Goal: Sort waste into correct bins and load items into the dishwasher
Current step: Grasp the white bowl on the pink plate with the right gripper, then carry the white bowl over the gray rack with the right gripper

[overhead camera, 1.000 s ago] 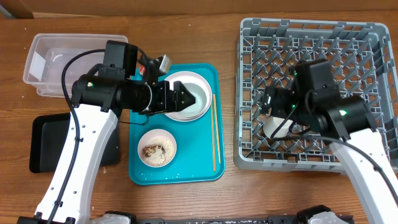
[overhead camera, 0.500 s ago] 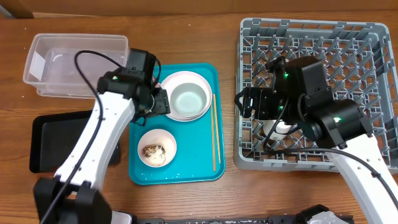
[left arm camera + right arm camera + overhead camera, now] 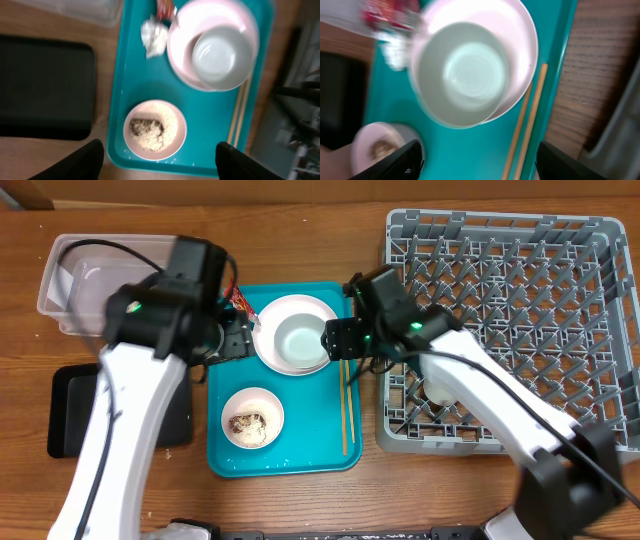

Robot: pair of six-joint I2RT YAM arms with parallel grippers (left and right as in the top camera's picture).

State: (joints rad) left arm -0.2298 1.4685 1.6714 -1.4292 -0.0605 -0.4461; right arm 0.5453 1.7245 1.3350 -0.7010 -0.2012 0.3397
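Note:
The white bowl (image 3: 300, 338) sits in the pale pink plate (image 3: 272, 348) on the teal tray. The small pinkish bowl (image 3: 252, 417) holds rice and brown scraps. Chopsticks (image 3: 345, 405) lie along the tray's right side. The red wrapper (image 3: 238, 298) and the tissue (image 3: 154, 36) lie at the tray's top left. My left gripper (image 3: 157, 161) is open and empty, high above the small bowl (image 3: 155, 130). My right gripper (image 3: 480, 165) is open and empty above the tray, just right of the white bowl (image 3: 465, 70) and beside the chopsticks (image 3: 525, 130). A white cup (image 3: 445, 390) stands in the grey rack (image 3: 520, 270).
The clear tub (image 3: 70, 280) stands at the far left, with the black tray (image 3: 75, 410) in front of it. The teal tray (image 3: 300, 455) is in the middle. My right arm reaches from the rack across the tray's right edge.
My right gripper has swung left from the rack to the plate's right side, leaving the white cup in the rack. My left arm has drawn back and up from the plate.

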